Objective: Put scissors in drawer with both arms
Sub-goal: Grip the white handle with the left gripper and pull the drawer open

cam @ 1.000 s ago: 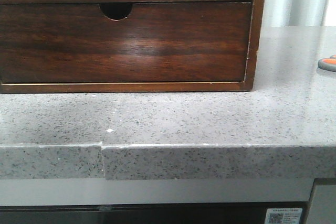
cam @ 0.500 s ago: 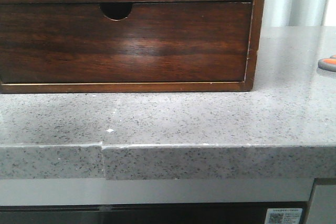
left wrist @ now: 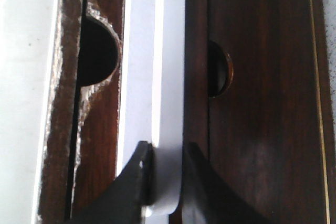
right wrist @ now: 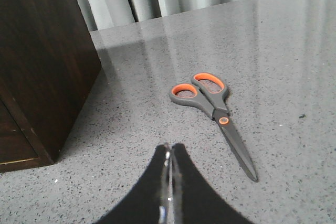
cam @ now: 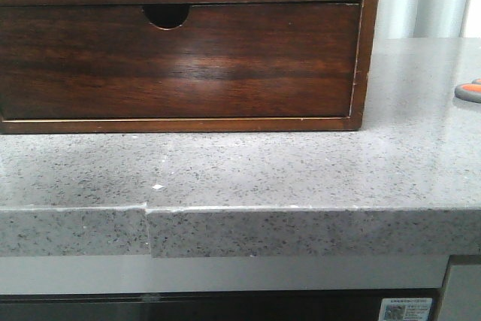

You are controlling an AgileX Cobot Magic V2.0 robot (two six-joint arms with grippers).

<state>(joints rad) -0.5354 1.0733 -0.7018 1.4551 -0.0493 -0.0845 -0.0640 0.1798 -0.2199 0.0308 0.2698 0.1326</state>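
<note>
Scissors waiting, drawer being opened

The scissors (right wrist: 212,115) lie flat on the table (right wrist: 294,51), beside the chest (right wrist: 42,61). The left hand (left wrist: 167,169) grasps the drawer (left wrist: 157,77) front; the right hand (right wrist: 169,156), clenched empty, must open to pick them up.

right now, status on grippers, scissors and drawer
Left gripper straddling the pale drawer edge. Right gripper shut, empty. Scissors flat on the counter beside the chest. Nothing in the way.
</note>
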